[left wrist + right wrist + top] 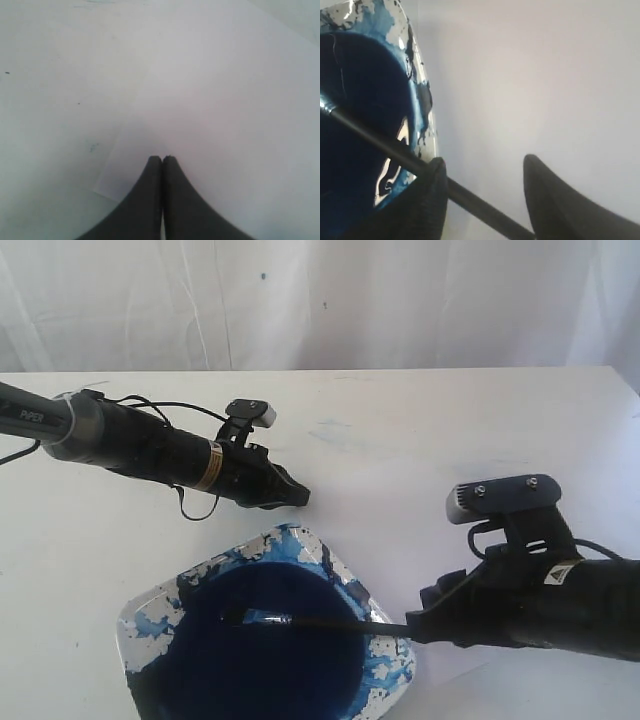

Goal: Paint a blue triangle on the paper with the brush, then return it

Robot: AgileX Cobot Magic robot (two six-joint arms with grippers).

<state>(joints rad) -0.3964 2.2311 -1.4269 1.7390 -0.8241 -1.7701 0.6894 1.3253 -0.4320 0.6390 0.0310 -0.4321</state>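
No blue triangle shows: the paper (pixel 225 120) under and ahead of the left gripper (pixel 162 159), whose jaws are pressed together on nothing, looks blank. The right gripper (pixel 485 159) is spread, unclamped. The thin black brush (pixel 375 139) crosses its gap against one finger, with its bristles in the dish's (pixel 422 100) blue paint. I'd judge all the painting is yet to do.

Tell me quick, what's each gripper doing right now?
Left gripper: closed, nothing held, over the paper.
Right gripper: open, brush handle between its fingers, unclamped.
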